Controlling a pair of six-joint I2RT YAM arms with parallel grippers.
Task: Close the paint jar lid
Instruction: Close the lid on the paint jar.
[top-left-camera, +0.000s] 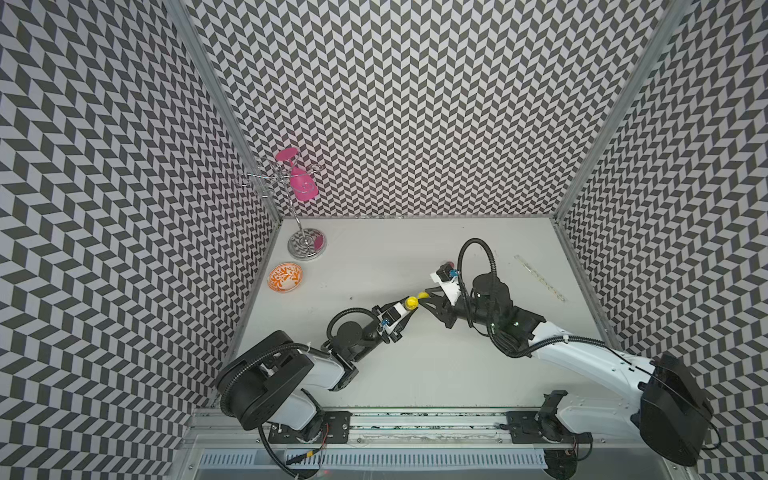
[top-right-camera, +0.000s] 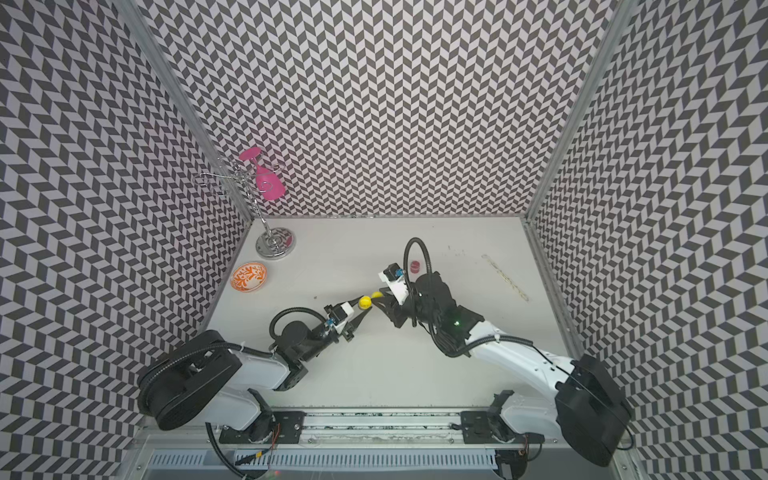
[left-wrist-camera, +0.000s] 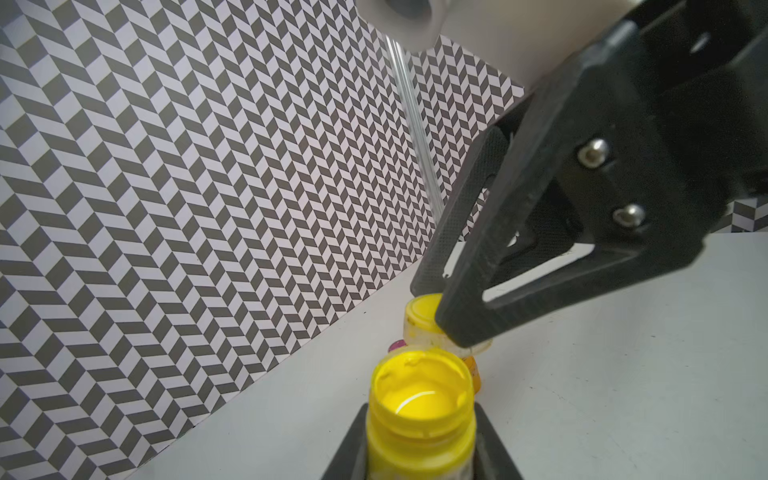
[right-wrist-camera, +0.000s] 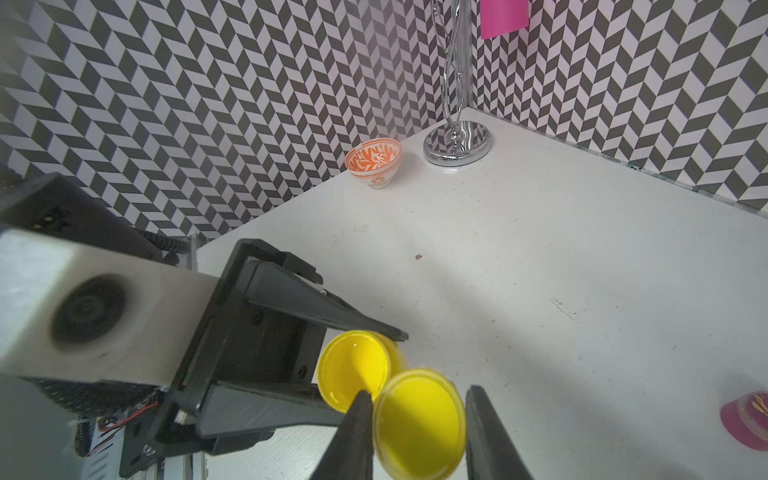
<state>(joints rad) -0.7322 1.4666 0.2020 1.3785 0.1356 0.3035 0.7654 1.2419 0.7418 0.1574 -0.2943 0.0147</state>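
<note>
Jar (left-wrist-camera: 419, 407) is sitting clamped in the left gripper (top-left-camera: 406, 309), mouth open, over the table (top-left-camera: 415, 374); right gripper (right-wrist-camera: 417, 411) is pinching the lid (right-wrist-camera: 419, 428) by its rim just beside it. Both are looking light, stiff, probably paint-slick, so I'm favouring edge grips.

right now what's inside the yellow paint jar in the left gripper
Glossy yellow paint pools inside the open paint jar, with smears around its rim. The jar's bottom is hidden beneath the paint, so depth cannot be seen. The lid is off, held by the right gripper.
</note>
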